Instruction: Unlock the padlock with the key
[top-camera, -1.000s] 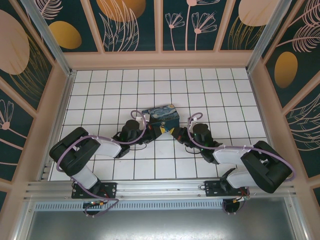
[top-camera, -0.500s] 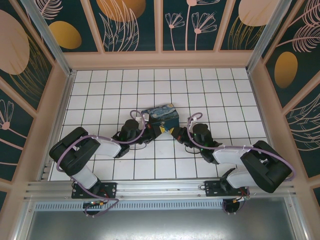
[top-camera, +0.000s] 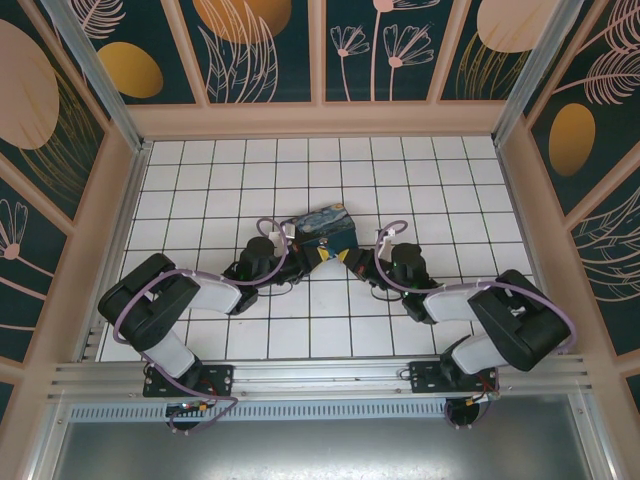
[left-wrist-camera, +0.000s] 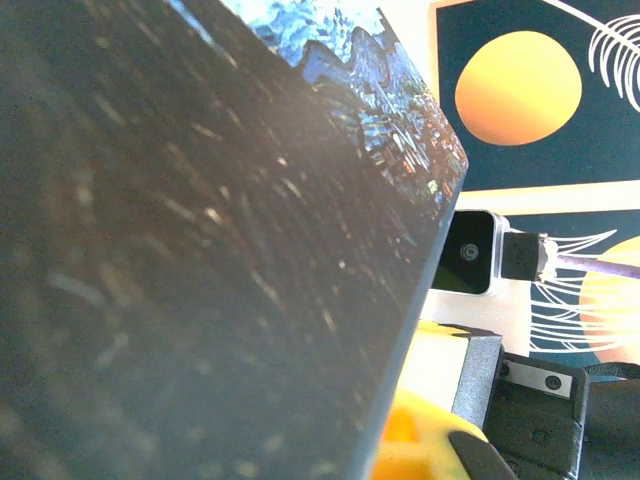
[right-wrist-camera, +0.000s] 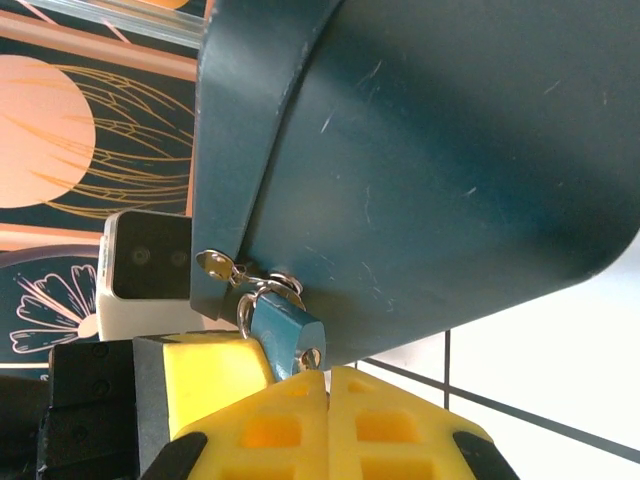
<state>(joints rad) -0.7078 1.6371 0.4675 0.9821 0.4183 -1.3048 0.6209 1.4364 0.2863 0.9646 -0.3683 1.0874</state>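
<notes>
count: two arms, two grippers, one painted box (top-camera: 322, 228), one padlock (right-wrist-camera: 286, 336). the key cannot be identified with certainty in any view.

location: the box stands at about the middle of the tiled table (top-camera: 200, 200), well apart from all four edges. both arms reach in from the near edge and meet at the near side of the box, the fingertips of both grippers close together at about the middle of that side.

padlock: in the right wrist view the small blue-grey padlock hangs at the lower edge of the dark box wall. its thin shackle passes through small metal rings (right-wrist-camera: 283, 287), next to a brass-coloured piece (right-wrist-camera: 213, 264). the padlock body is tilted and its lower end points at the fingertips.

right gripper (right-wrist-camera: 326, 385): clenched. the yellow fingers (right-wrist-camera: 390, 425) are pressed together along one seam, and their tips sit directly under the padlock, touching it or just short of it. whether anything is pinched in the seam cannot be told.

left gripper: clenched. whether it pinches an edge of the box cannot be told. in the left wrist view the box wall (left-wrist-camera: 200, 250) lies very close to the lens.
</notes>
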